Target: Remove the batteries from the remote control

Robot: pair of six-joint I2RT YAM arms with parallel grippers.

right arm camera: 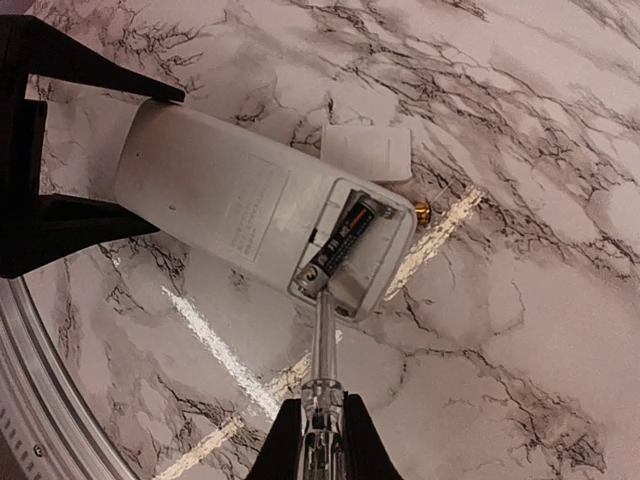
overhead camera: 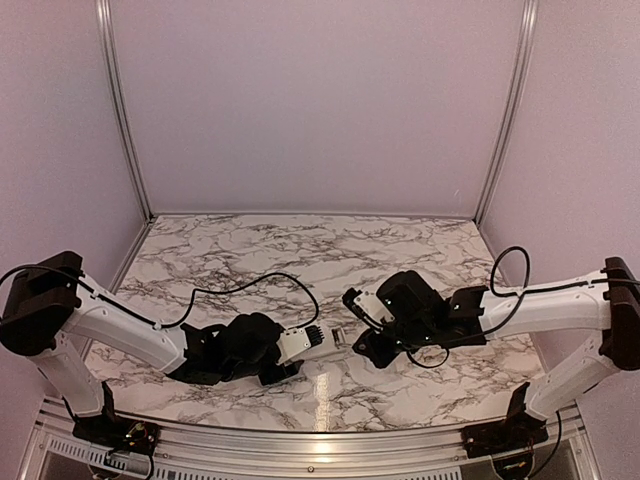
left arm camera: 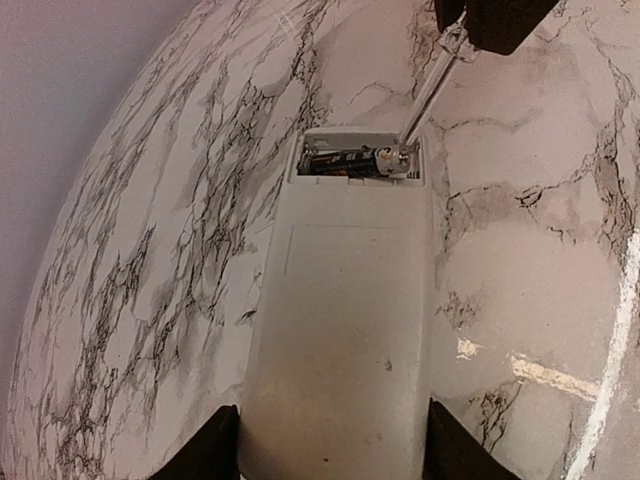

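One remote control [right arm camera: 230, 205] is counted. Two batteries are seen: one dark battery [right arm camera: 340, 240] and one gold-orange battery [right arm camera: 421, 211], shown only by its end. One loose white panel [right arm camera: 365, 152], one thin clear stick [right arm camera: 322, 340] and two tools, the left tool [left arm camera: 330, 445] and the right tool [right arm camera: 320, 440], are counted.

remote control [left arm camera: 340, 340] is laid flat on desk [overhead camera: 300, 240], mid-front, between the two arms. One end is clamped in left pincer [left arm camera: 333, 455]; compartment [right arm camera: 352, 262] is at the other end, open side up. One battery [right arm camera: 340, 240] is seated in it (crosswise). Stick [right arm camera: 322, 350], gripped by right pincer [right arm camera: 322, 445], is touching that battery's end. Back panel [right arm camera: 368, 152] is lying just beside remote, far side; loose battery [right arm camera: 422, 211] sits by compartment end.
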